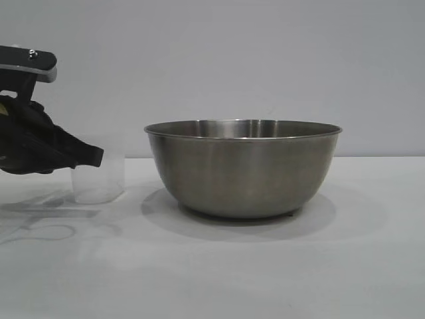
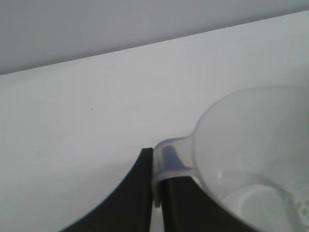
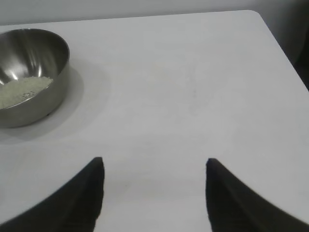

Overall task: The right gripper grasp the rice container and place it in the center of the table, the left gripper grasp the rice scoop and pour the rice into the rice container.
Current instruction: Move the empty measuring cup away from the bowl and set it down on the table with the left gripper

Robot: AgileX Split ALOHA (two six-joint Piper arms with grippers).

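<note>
The measuring cup (image 1: 98,178) stands upright on the white counter (image 1: 219,266) just beside the steel bowl (image 1: 243,167), which sits mid-counter with the rice (image 3: 21,91) already heaped inside, so the step in hand looks like letting go of the emptied cup. The left pincer (image 2: 155,186) has its tips either side of the cup's loop handle (image 2: 170,158), though whether they pinch it or have slackened I cannot tell. It should part fully before backing straight off, lest a tip snag the loop and tip the cup; the right pincer (image 3: 153,166) hangs spread and empty, well apart from the bowl.
</note>
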